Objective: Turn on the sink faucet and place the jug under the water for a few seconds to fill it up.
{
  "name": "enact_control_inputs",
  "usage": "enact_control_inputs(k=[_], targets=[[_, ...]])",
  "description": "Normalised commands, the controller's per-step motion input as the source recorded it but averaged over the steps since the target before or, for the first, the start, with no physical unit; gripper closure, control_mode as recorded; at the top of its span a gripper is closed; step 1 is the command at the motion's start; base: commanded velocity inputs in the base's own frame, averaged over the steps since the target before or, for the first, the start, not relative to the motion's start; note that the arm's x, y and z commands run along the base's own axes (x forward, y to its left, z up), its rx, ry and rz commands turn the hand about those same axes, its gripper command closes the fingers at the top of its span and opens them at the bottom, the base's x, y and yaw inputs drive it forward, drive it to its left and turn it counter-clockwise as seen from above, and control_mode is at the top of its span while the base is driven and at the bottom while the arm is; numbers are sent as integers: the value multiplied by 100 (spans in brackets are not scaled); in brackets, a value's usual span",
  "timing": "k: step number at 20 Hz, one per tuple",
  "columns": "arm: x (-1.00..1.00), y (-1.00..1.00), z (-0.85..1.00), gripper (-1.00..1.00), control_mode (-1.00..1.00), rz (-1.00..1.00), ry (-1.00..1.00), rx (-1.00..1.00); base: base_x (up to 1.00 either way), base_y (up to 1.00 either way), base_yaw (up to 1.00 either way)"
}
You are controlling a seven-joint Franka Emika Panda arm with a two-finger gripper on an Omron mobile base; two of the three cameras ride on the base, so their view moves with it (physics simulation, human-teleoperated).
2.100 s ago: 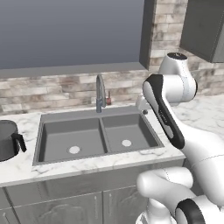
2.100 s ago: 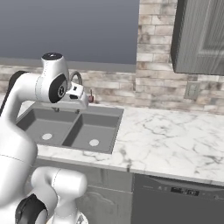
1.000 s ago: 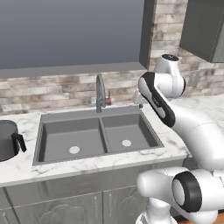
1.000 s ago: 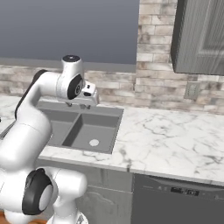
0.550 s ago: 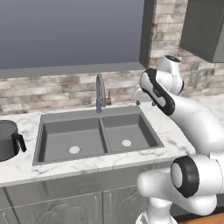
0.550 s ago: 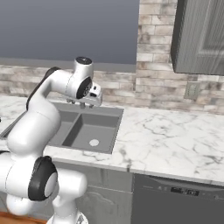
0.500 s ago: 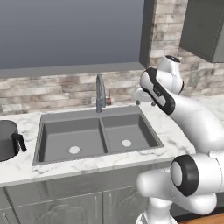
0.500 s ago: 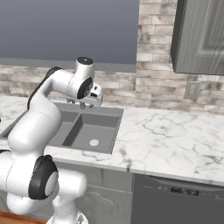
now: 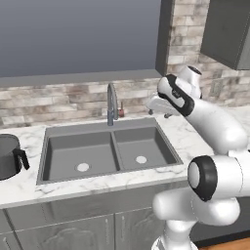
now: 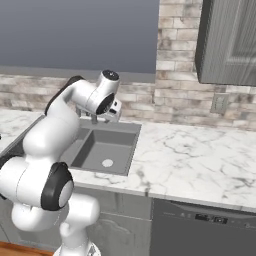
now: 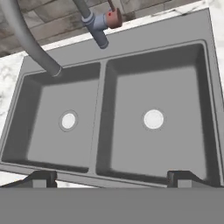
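The sink faucet is a slim grey gooseneck behind the divider of the double sink, with a reddish lever at its base. My gripper hangs open and holds nothing above the sink's back right corner, right of the lever. In the hand view the open gripper looks down on the spout, the lever and both basins of the sink. The dark grey jug stands on the counter left of the sink. The water is out of view.
Marble counter runs right of the sink, with a brick backsplash and a window behind. A grey wall cabinet hangs at the upper right. A dishwasher front sits below the counter.
The arm has swung further right over the sink's back right corner, and its elbow now leans out to the right. The gripper has stayed open. Jug and faucet have not moved.
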Motion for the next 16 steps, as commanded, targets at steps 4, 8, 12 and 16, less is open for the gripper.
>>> enact_control_inputs(k=[4, 8, 12, 16], targets=[[46, 1, -16, -100, -100, 0, 0, 15, 0, 0, 0], [35, 0, -14, -100, -100, 0, -1, 17, 0, 0, 0], [27, 0, -7, -100, -100, 0, -7, 12, 0, 0, 0], [14, 5, -2, -100, -100, 0, -10, 1, 0, 0, 0]])
